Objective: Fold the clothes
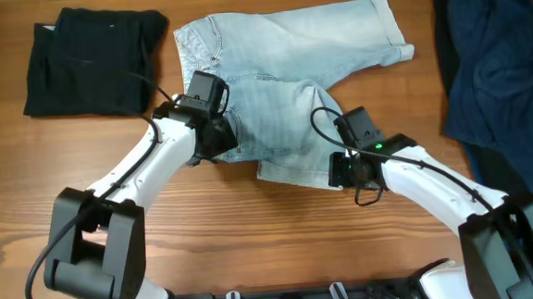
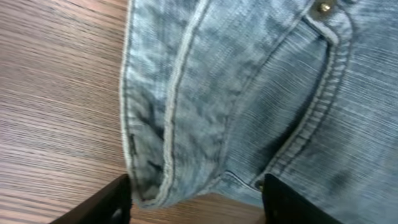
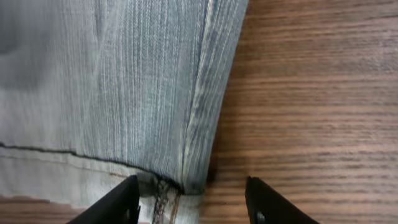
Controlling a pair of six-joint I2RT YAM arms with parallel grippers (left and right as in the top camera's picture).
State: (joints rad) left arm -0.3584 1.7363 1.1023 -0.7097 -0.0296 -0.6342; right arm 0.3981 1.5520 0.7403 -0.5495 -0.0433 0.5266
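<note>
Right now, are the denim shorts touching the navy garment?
Apart. The overhead view shows a strip of bare table between the cuffed hem of the denim shorts and the navy garment.

Overhead straight down on table [image 1: 253, 234], both wrist views close over edges of shorts [image 1: 289, 55]

Shorts [image 1: 289, 55] between folded garment [image 1: 90, 63] and heap [image 1: 497, 61]

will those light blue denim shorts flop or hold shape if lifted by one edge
Probably floppy: the denim shorts lie folded over with soft wrinkles, so unheld parts would likely drape. Thick stitched seams suggest some weight. The ribbed weave looks unlikely to slip.
</note>
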